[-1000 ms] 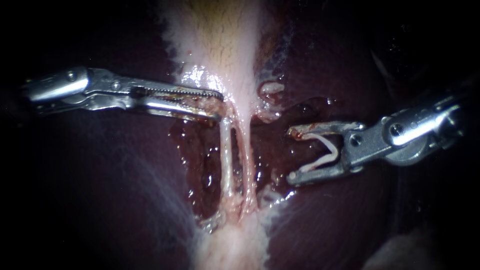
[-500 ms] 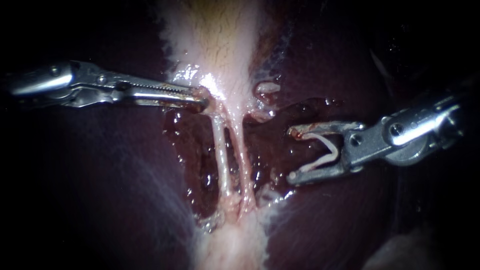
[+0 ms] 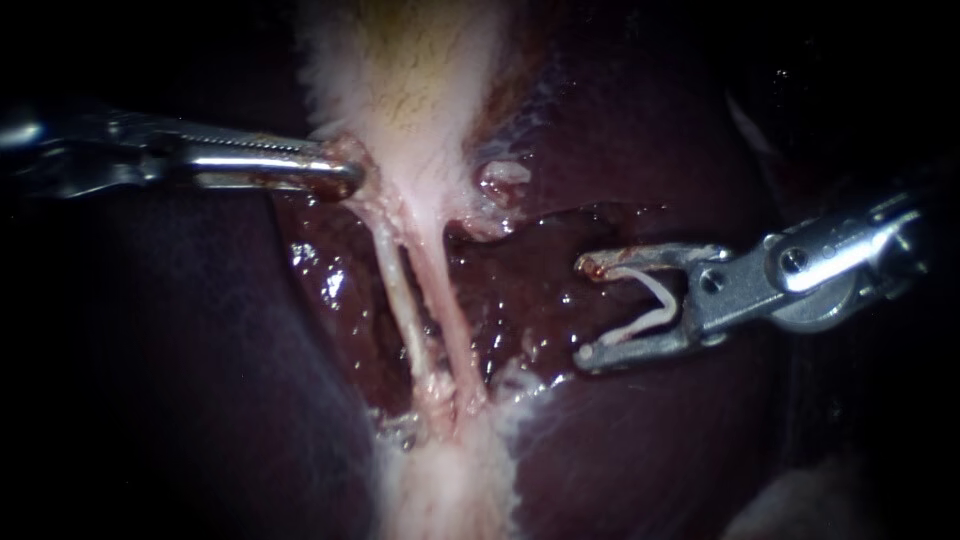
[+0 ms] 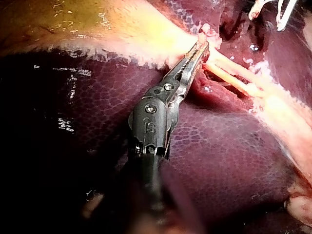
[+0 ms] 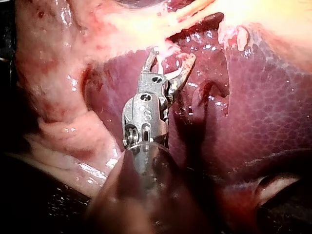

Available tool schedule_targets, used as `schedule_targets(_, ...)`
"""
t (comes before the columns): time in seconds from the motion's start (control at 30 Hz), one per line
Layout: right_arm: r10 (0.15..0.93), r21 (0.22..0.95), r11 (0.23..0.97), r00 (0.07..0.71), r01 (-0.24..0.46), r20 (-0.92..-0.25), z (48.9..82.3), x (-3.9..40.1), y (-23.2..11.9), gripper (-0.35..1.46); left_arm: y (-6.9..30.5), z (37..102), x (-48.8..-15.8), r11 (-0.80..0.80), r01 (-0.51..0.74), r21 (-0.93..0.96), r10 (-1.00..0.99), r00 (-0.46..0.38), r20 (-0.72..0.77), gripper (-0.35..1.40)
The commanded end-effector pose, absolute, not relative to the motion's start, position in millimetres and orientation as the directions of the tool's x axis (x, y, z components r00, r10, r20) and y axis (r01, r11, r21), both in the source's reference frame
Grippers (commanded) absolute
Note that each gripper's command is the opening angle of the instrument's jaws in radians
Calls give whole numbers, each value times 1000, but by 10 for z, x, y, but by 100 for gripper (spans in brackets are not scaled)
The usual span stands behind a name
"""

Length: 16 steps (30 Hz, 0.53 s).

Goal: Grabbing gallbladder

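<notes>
Jaws of your left instrument [image 3: 340,178] lie close together and pinch the pale lower edge of the gallbladder [image 3: 410,90], left of centre in the upper half of the endoscope view; its shaft runs in from the left edge, dim against the dark. The gallbladder itself fills the top centre as a whitish, faintly yellow band that narrows downward. From the gripped spot two thin pale tubes [image 3: 425,300] run side by side, slanting down and to the right to a knot of white tissue at lower centre, stretched taut over wet, dark red liver [image 3: 200,360]. Your right instrument [image 3: 590,310] comes in from the right edge and sits at mid-right, well apart from the tubes; its jaws stand wide, with a white clip [image 3: 645,300] seated between them, one leg against each jaw. In the left wrist view, your left instrument [image 4: 202,46] has its toothed jaws closed on the pale rim of the gallbladder [image 4: 97,24], the tubes just beside its tip. In the right wrist view, your right instrument [image 5: 173,54] hangs spread over glistening liver [image 5: 263,112].
</notes>
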<state>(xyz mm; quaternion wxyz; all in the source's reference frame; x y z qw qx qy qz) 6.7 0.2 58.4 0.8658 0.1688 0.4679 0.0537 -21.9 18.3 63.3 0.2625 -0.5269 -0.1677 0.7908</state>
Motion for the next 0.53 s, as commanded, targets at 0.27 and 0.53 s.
schedule_targets(0.27, 252, 343, 937, 557, 64, -792, 584, 66, 3, 50, 180, 625, -220, -809, -238, -538, 588, -304, -750, -35)
schedule_targets(0.53, 252, 343, 937, 557, 64, -792, 584, 66, 3, 50, 181, 628, -220, -809, -237, -538, 588, -304, -750, -35)
